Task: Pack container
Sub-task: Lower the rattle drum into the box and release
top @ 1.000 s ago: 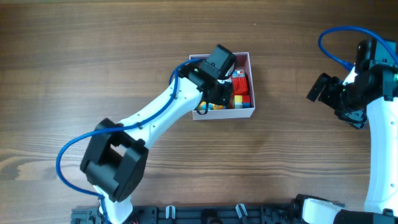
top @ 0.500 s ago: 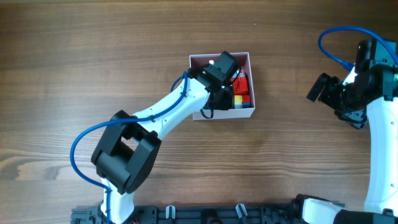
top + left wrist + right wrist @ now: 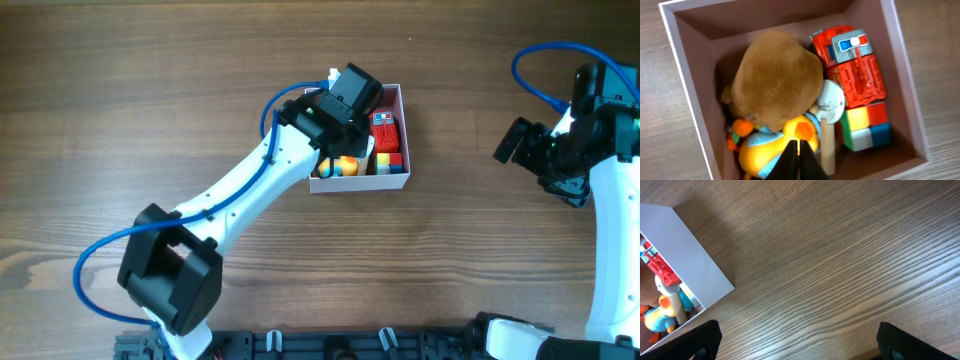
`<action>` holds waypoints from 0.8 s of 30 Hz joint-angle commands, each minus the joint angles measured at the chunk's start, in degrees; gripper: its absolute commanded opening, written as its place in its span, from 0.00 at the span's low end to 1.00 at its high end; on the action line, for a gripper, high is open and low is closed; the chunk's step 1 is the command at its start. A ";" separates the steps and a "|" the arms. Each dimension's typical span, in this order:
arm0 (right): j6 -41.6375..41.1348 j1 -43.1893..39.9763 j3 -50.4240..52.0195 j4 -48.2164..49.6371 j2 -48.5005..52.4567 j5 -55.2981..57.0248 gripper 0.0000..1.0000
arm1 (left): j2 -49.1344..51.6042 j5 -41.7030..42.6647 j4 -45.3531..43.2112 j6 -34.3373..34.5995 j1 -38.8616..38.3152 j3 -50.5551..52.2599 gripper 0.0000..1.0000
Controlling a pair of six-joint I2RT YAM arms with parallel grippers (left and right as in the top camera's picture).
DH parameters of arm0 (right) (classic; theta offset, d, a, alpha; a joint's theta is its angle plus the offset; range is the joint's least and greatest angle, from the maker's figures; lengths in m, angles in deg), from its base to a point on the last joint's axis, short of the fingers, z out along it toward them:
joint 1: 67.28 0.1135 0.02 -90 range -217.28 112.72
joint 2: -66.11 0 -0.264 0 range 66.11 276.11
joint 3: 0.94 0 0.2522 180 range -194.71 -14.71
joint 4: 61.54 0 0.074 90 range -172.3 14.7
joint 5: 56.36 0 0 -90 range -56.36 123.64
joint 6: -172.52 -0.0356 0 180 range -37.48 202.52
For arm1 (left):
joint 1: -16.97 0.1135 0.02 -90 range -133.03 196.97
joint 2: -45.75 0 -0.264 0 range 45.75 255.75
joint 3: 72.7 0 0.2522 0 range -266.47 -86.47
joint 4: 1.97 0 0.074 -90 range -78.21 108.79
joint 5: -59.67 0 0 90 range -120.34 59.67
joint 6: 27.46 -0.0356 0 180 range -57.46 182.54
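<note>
The container [image 3: 405, 135], a white-walled square box with a dusty pink inside, sits mid-table. It fills the left wrist view [image 3: 687, 85] and shows at the left of the right wrist view [image 3: 690, 255]. Inside lie a brown plush [image 3: 777, 80], a red fire truck [image 3: 855, 65], a yellow and blue duck [image 3: 765, 147], a colour cube [image 3: 865, 127] and a white tool with a wooden handle [image 3: 829, 107]. My left gripper [image 3: 798, 147] is shut and empty, hovering over the duck; from overhead [image 3: 345, 100] it covers the box's left part. My right gripper [image 3: 800, 342] is open and empty, far to the right [image 3: 520, 140].
A small orange toy [image 3: 740, 127] lies beside the duck against the box's left wall. Bare wooden table [image 3: 200, 80] surrounds the box on all sides. A rail with clips [image 3: 380, 340] runs along the front edge.
My left arm has swung back to the left and its wrist has pulled a little off the box's middle, uncovering the duck. The right arm has not moved.
</note>
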 commanded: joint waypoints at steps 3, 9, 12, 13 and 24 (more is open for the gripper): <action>2.03 -0.09 -0.55 2.36 0.22 -9.22 1.00 | 7.37 -0.76 -3.78 -10.38 0.46 -0.57 0.04; 8.66 -0.09 -0.55 3.15 0.22 -14.93 1.00 | 11.17 -1.38 -6.71 -12.79 3.89 -0.57 0.04; 11.08 -0.09 -0.55 3.10 0.22 -17.53 1.00 | 11.82 -5.46 -5.97 -6.54 8.00 -0.57 0.04; 11.08 -0.09 -0.55 3.10 0.22 -17.46 1.00 | 11.82 -5.11 -5.97 -6.34 9.22 -0.57 0.04; 10.93 -0.09 -0.55 2.86 0.22 -17.42 1.00 | 5.42 -4.11 -0.55 -5.18 3.96 -0.59 0.47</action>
